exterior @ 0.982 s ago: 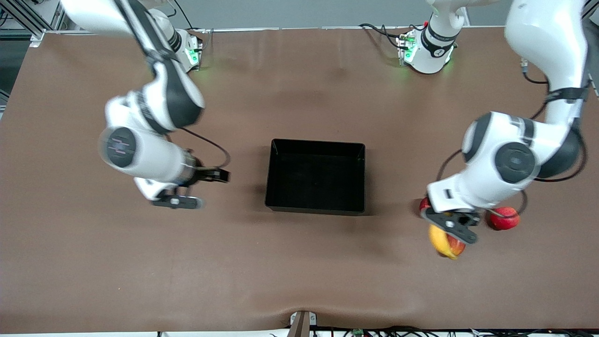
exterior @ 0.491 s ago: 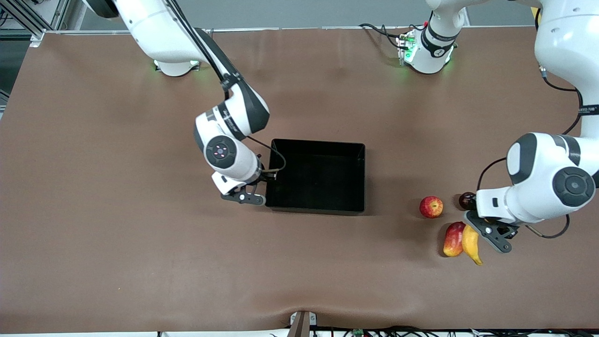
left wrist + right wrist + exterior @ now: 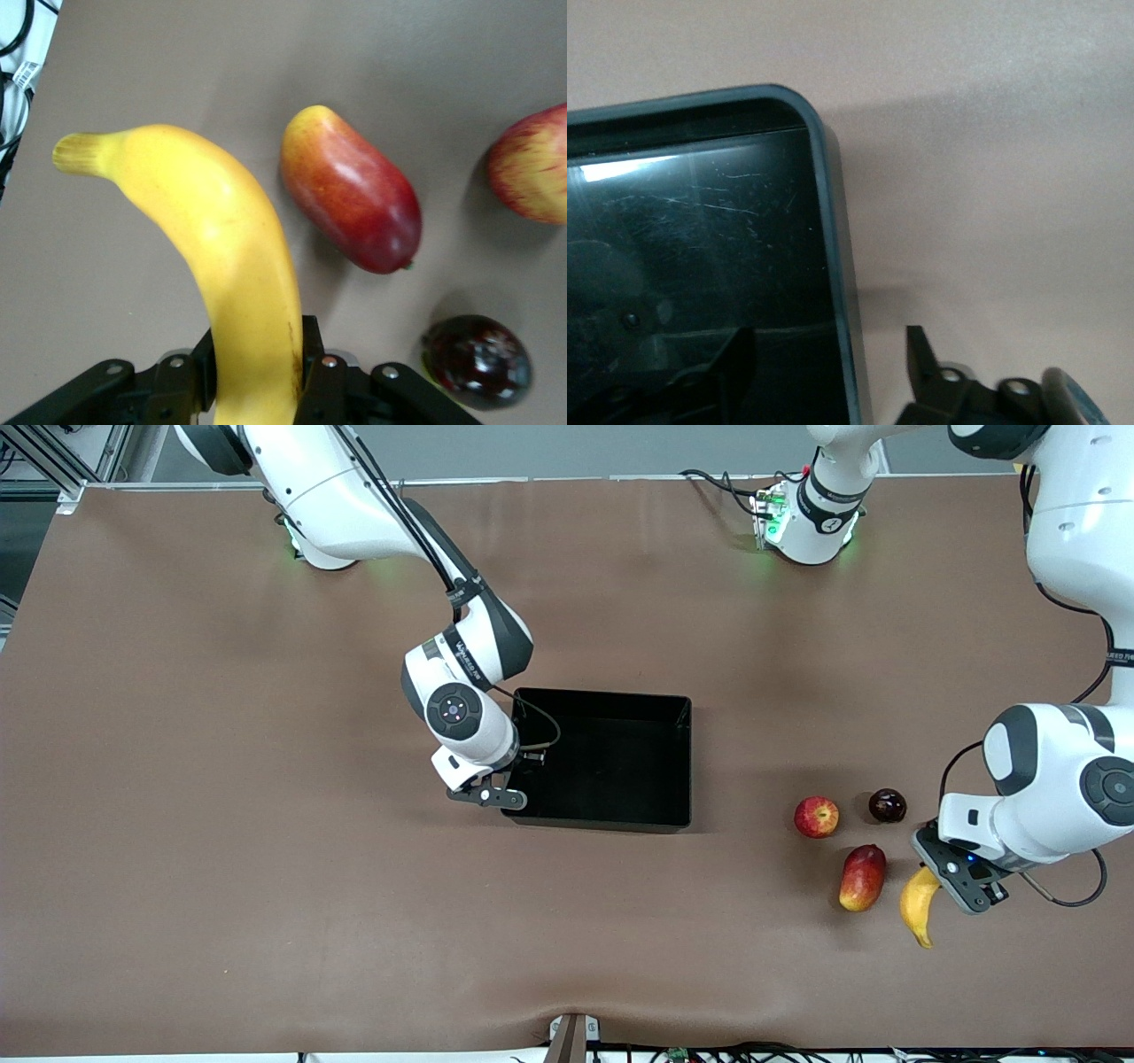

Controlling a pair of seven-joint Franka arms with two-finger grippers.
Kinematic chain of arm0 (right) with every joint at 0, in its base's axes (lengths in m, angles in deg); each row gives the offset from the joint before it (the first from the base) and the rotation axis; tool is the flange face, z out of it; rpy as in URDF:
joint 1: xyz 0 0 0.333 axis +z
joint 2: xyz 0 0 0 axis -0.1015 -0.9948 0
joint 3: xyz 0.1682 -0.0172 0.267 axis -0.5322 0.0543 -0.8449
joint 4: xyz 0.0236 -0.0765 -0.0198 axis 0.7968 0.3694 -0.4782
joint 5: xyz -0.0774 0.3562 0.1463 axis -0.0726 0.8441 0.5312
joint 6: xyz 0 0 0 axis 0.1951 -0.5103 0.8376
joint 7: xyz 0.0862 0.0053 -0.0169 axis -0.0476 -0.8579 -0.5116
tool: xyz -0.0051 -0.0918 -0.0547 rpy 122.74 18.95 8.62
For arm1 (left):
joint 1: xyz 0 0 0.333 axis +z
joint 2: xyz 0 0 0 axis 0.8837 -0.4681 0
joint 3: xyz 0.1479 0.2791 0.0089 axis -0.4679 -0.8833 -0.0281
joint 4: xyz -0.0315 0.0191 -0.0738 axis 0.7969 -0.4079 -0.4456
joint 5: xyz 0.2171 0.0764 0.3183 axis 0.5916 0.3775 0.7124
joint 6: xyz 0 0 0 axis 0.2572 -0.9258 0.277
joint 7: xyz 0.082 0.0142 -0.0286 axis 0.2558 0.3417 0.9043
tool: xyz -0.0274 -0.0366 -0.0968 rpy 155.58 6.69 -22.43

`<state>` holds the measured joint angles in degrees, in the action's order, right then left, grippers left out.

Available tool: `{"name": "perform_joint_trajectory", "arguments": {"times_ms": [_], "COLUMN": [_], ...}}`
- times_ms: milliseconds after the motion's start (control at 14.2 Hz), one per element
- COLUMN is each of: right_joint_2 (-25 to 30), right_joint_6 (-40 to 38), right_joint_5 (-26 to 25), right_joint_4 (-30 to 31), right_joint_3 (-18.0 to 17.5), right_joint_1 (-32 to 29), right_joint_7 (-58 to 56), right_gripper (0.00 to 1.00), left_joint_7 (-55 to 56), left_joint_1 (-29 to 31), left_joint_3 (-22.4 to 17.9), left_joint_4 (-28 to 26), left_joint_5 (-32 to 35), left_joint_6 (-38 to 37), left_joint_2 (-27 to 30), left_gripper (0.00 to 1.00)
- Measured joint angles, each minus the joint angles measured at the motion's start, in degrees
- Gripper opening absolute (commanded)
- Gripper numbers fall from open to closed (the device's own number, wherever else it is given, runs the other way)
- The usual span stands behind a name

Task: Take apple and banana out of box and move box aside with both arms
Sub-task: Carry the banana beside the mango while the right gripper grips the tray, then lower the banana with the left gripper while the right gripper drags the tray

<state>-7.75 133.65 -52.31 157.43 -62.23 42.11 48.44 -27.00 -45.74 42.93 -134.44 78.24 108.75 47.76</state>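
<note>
Fruit now lies clear of the box [image 3: 611, 766], which sits empty mid-table. Our right arm has swung in from open table, and the right gripper [image 3: 496, 795] now straddles the box wall at the corner nearest the front camera on the right arm's end; the right wrist view shows its fingers [image 3: 921, 359] standing apart, one inside the wall and one outside, not yet pinching it. Meanwhile our left arm has drifted toward its own end of the table, and the left gripper [image 3: 952, 872] is clamped on the banana [image 3: 918, 906], which the left wrist view shows squeezed between the pads low over the table. The apple [image 3: 816, 817] rests free on the cloth near a mango [image 3: 862, 878] and a dark round fruit [image 3: 887, 805], well apart from the box. We judge the unloading nearly done: the banana only needs releasing, and the right gripper can shift the box alone.
</note>
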Motion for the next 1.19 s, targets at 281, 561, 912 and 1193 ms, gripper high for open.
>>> {"name": "perform_joint_trajectory", "arguments": {"times_ms": [281, 561, 912, 1193], "right_joint_2": [0.22, 1.37, 7.39, 12.39], "right_joint_6": [-1.49, -5.18, -14.32, -18.35], "right_joint_5": [0.00, -0.02, -0.83, -3.04], "right_joint_4": [-0.02, -0.31, -0.61, -0.54], "right_joint_3": [0.76, 1.20, 1.82, 2.14], "right_joint_1": [-0.40, -2.00, -8.51, -14.16], "right_joint_7": [0.54, -0.33, -3.10, -7.19], "right_gripper": [0.00, 0.00, 0.00, 0.00], "left_joint_7": [-0.10, -0.02, 3.42, 3.55], "left_joint_1": [-0.26, -0.24, -0.04, -0.02], "left_joint_3": [0.01, -0.93, -1.61, -2.46], "left_joint_4": [2.76, 3.91, 4.02, 4.00], "left_joint_5": [0.00, 0.00, 0.00, 0.00], "left_joint_6": [2.19, 6.41, 7.07, 7.06], "left_joint_2": [-2.97, -6.60, -9.01, -10.50], "left_gripper": [0.00, 0.00, 0.00, 0.00]}}
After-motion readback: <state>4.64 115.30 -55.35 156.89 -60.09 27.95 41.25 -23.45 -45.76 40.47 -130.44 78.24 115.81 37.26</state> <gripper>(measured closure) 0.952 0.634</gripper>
